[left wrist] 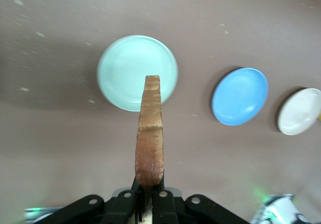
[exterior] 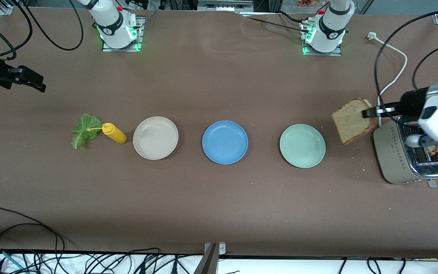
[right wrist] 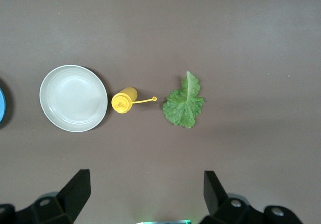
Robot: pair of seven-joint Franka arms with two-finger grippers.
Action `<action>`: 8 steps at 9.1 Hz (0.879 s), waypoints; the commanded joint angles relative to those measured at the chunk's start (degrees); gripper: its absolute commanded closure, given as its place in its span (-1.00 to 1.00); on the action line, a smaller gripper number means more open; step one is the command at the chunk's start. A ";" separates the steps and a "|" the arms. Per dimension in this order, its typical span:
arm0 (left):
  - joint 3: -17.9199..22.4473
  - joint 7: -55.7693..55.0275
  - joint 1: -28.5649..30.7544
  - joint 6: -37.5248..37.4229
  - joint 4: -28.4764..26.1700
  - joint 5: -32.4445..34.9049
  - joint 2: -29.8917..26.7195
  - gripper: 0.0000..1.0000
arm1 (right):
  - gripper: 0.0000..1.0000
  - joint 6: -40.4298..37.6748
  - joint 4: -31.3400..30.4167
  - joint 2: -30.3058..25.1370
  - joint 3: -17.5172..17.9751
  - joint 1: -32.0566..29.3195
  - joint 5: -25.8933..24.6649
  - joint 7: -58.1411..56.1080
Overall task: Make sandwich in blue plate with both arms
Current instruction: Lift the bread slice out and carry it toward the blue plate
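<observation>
bread slice [exterior: 353, 121] hangs pinched edge-on in the left gripper [exterior: 371, 112], up beside the toaster [exterior: 401, 160] at the left arm's end of the table. the slice's long axis runs straight out from the fingers toward the mint plate [exterior: 302, 145]; the blue plate [exterior: 224, 142] lies off to the side of that line, probably empty. the right gripper [right wrist: 145, 194] waits with fingers spread above the lettuce leaf [right wrist: 183, 102] and mustard bottle [right wrist: 124, 102].

The left gripper [exterior: 367, 113] hangs in the air at its own end of the table, fingers clamped on 1 bread slice [exterior: 353, 120]. The right gripper [right wrist: 145, 194] waits high, jaws spread wide.
</observation>
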 commanded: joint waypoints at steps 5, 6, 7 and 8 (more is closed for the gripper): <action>-1.58 -17.17 -21.57 50.16 -24.35 -19.24 1.01 1.00 | -1.00 -0.89 0.66 -0.24 -0.13 0.00 0.98 0.45; -1.58 -18.91 -24.66 57.39 -25.43 -19.24 3.72 1.00 | -1.00 -0.89 0.66 -0.24 -0.13 0.00 0.98 0.45; -1.50 -20.58 -27.91 65.47 -25.35 -19.24 7.06 1.00 | -1.00 -0.89 0.66 -0.24 -0.22 0.00 0.98 0.45; -1.41 -23.12 -30.29 69.64 -25.18 -19.07 9.35 1.00 | -1.00 -0.89 0.66 -0.24 -0.22 0.00 0.98 0.45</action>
